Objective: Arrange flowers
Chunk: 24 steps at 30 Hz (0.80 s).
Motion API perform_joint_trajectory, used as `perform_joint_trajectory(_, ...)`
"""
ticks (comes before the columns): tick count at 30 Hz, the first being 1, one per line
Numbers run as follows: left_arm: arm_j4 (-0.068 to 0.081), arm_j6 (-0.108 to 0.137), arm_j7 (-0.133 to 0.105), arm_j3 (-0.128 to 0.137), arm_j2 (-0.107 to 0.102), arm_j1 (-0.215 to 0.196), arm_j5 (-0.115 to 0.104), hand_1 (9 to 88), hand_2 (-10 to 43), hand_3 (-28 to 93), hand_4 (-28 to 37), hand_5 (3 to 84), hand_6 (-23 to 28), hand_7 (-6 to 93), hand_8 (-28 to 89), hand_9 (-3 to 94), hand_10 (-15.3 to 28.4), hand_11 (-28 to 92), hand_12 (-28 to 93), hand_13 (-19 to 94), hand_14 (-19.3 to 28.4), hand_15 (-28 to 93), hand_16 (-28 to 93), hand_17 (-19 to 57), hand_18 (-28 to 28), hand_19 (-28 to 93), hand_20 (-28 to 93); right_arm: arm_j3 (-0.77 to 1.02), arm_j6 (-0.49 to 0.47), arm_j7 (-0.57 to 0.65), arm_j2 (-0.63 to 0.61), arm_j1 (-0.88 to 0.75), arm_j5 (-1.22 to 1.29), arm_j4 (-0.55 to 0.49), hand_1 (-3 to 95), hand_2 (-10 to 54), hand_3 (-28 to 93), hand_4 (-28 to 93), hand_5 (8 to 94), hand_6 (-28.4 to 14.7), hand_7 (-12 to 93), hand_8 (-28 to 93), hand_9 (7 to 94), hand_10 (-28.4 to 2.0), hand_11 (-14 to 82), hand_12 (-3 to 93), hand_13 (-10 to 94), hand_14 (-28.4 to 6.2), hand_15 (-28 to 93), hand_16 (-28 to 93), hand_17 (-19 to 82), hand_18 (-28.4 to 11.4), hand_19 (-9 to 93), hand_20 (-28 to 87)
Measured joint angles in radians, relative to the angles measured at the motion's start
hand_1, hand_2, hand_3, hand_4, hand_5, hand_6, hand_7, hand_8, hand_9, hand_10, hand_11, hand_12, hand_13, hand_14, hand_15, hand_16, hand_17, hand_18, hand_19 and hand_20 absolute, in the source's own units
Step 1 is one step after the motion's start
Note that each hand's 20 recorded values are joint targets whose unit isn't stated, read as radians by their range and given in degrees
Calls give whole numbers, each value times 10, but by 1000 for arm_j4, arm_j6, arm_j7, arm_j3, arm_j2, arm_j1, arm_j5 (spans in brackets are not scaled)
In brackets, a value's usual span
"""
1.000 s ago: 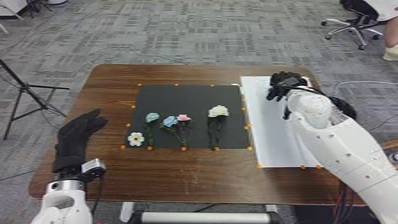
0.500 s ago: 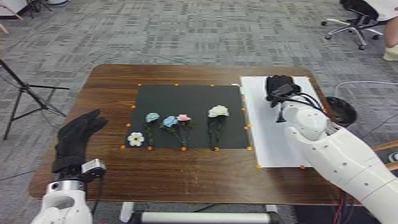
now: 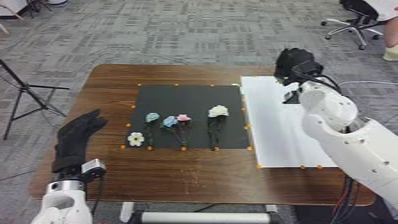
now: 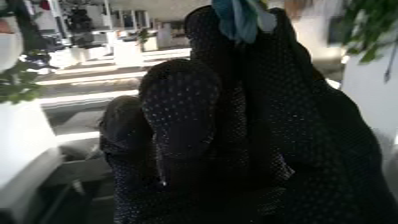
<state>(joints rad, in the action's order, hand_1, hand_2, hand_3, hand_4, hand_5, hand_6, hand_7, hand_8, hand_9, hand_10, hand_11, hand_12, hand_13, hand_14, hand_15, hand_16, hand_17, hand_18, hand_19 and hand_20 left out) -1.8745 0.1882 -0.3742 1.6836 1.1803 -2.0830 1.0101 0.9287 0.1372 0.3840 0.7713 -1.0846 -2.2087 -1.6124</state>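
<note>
In the head view, my right hand (image 3: 297, 64) is at the far right corner of the table, over the far end of the white sheet (image 3: 282, 132). In the right wrist view, a blue-green flower piece (image 4: 242, 21) is pinched at the fingertips of my right hand (image 4: 213, 125). My left hand (image 3: 76, 131) rests open at the table's left side. On the black mat (image 3: 189, 95) lie a blue flower (image 3: 152, 117), another blue flower (image 3: 170, 121), a pink flower (image 3: 184, 118) and a white flower (image 3: 218, 111) with stems, plus a white blossom (image 3: 135, 139).
Orange markers (image 3: 184, 148) line the mat and sheet on the brown table (image 3: 191, 175). A black tripod (image 3: 31, 95) stands left of the table, and an office chair (image 3: 355, 25) is behind at the right. My right forearm crosses the sheet's right side.
My right hand has lifted up off the white sheet, ending slightly farther right. The right arm now covers the dark round object seen beside the sheet before. My left hand has stayed still.
</note>
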Motion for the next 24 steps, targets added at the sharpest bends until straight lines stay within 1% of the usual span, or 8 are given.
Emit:
perform_joint_trajectory(2, -1, 0, 0, 1, 0, -2, 0, 245, -51, 725, -232, 527, 13, 165, -75, 552, 140, 220, 148, 471, 174, 178, 23, 105, 116, 65, 208, 44, 2, 16, -15, -44, 15, -65, 623, -95, 518, -158, 815, 11, 169, 86, 896, -103, 95, 293, 839, -56, 561, 320, 447, -225, 840, 572)
perform_joint_trajectory(5, -4, 0, 0, 5, 0, -7, 0, 245, -50, 725, -232, 526, 12, 165, -75, 552, 140, 220, 148, 470, 174, 178, 23, 105, 116, 65, 208, 57, 13, 26, -41, -102, 17, -154, 624, -95, 517, -155, 817, 12, 167, 86, 897, -105, 94, 292, 840, -56, 560, 321, 448, -226, 841, 571)
perform_joint_trajectory(8, -6, 0, -1, 7, 0, -12, 0, 245, -49, 723, -233, 526, 12, 165, -75, 552, 140, 220, 148, 470, 174, 178, 23, 105, 116, 65, 208, 47, 23, 26, -42, -155, 16, -204, 625, -95, 514, -153, 818, 12, 165, 86, 895, -106, 93, 291, 842, -56, 559, 321, 449, -226, 843, 569)
perform_joint_trajectory(13, -6, 0, -1, 8, 0, -13, 0, 244, -49, 723, -232, 526, 12, 165, -74, 552, 140, 219, 148, 470, 174, 177, 22, 105, 116, 65, 208, -8, 33, 13, -21, -209, 17, -219, 626, -95, 510, -150, 819, 11, 163, 88, 897, -107, 94, 288, 845, -54, 557, 322, 451, -226, 848, 568)
perform_joint_trajectory(17, -6, 0, -1, 8, 1, -13, 0, 245, -49, 723, -233, 526, 12, 164, -75, 552, 140, 220, 148, 470, 175, 178, 23, 105, 116, 65, 208, -52, 38, -1, 7, -218, 15, -223, 627, -95, 508, -147, 821, 11, 162, 89, 898, -106, 94, 289, 847, -53, 557, 322, 453, -227, 851, 566)
perform_joint_trajectory(24, -7, 0, 0, 7, 3, -13, 0, 244, -50, 724, -232, 527, 12, 163, -75, 551, 140, 220, 148, 469, 175, 178, 23, 105, 116, 65, 208, -78, 42, -11, 54, -223, 13, -232, 627, -95, 505, -144, 821, 12, 159, 90, 898, -105, 92, 288, 849, -52, 557, 323, 455, -226, 855, 562)
